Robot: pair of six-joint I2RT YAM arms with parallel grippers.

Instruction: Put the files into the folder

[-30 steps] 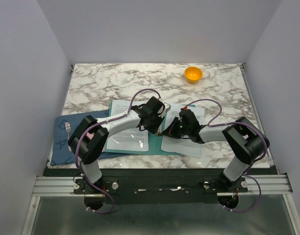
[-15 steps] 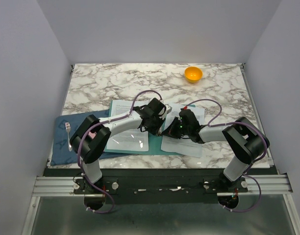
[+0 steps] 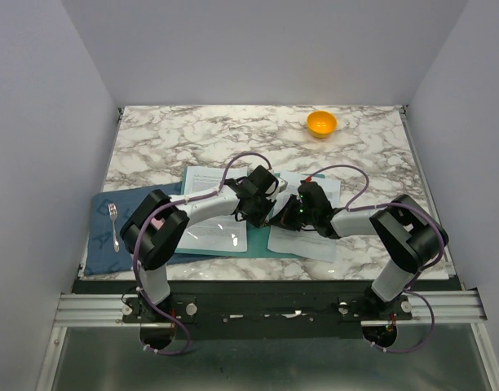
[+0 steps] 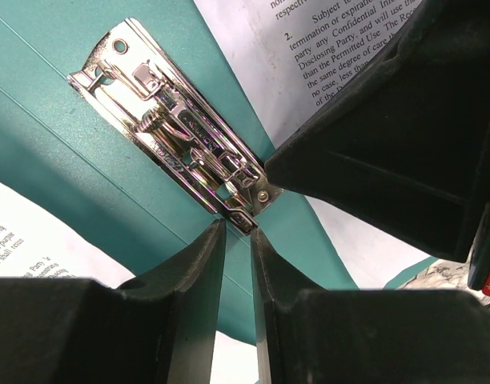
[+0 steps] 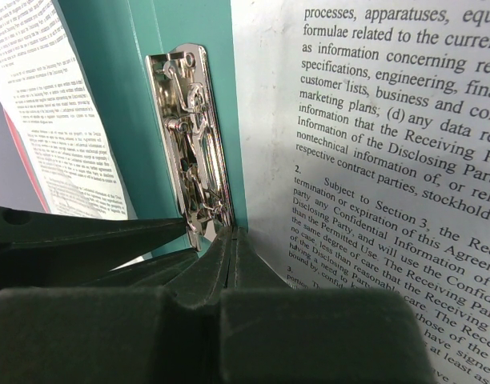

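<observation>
Files [image 5: 349, 160] on open folder [image 5: 109, 80] both sides of jaws; left jaws narrow, right jaws shut by clip [image 4: 181, 136]; clipping left

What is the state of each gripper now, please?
Left gripper: narrow gap, tips at the metal clip; grip cannot be told.
Right gripper: closed, holding nothing visible.

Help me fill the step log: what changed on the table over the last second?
The left arm swung its elbow rightward, toward the folder, uncovering the fork on the blue placemat. The left end effector edged down with it, by the metal clip. Nothing was gripped or released. The right end effector, shut at the clip, the files and the orange bowl stayed put.
</observation>
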